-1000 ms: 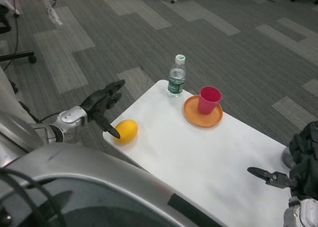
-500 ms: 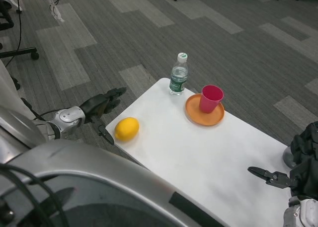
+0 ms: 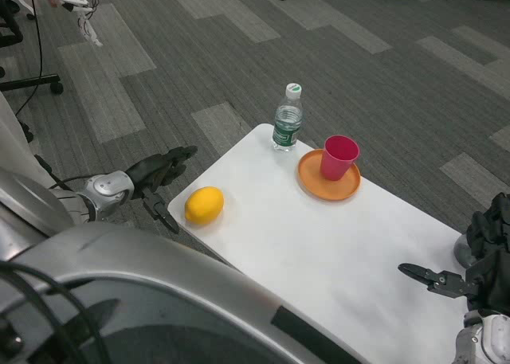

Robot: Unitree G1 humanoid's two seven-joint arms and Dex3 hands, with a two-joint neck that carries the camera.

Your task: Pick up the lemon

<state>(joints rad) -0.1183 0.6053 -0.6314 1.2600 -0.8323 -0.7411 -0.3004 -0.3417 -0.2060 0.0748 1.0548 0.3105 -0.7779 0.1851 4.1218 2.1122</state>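
Left black hand point(image 3: 159, 178) hangs open and empty just off the white table point(image 3: 319, 244) edge, having backed away from the yellow oval lemon point(image 3: 204, 205) beside it. So no grab yet; right hand point(image 3: 478, 280) waits open, far from the lemon.

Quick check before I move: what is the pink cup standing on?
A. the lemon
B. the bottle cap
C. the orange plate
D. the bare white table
C: the pink cup stands upright on the orange plate, right of the water bottle.
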